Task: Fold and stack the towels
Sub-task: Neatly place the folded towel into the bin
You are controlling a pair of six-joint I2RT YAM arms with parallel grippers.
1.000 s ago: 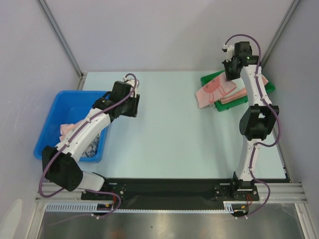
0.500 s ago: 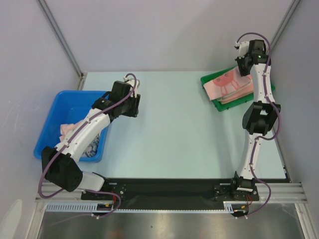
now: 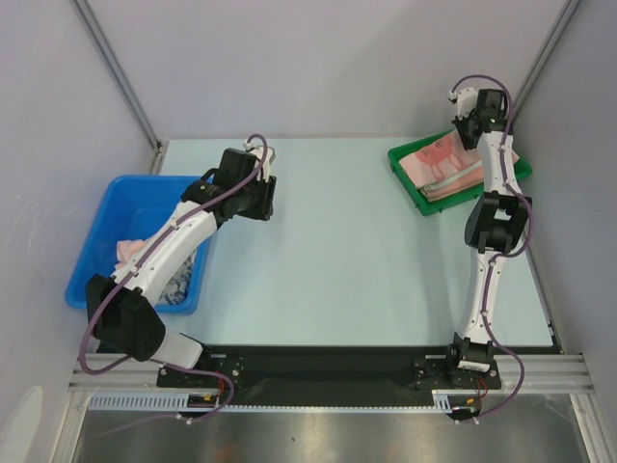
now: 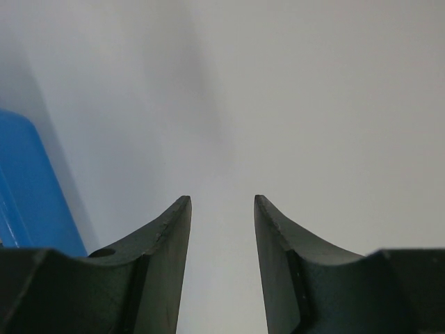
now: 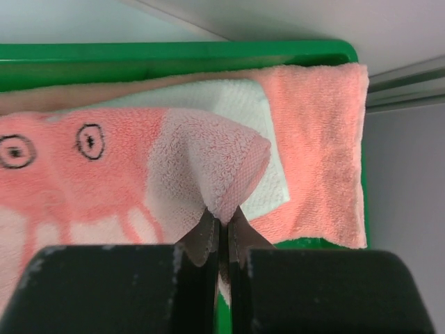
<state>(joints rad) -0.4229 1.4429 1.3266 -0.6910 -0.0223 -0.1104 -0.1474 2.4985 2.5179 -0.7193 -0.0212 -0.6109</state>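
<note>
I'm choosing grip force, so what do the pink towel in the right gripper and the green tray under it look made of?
The pink towel looks like soft terry cloth: fuzzy looped pile, peaking where pinched. The green tray is probably rigid moulded plastic: smooth, evenly coloured, round-cornered rim.

My left arm [image 3: 170, 245] and right arm [image 3: 492, 170] are white with black joints and purple cables [image 3: 479, 79]; my left pincer's [image 4: 221, 203] fingers [image 4: 167, 240] are dark and curved.

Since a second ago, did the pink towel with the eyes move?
Yes. The pink towel, pinched by the right gripper, went right and away, over the green tray.
</note>
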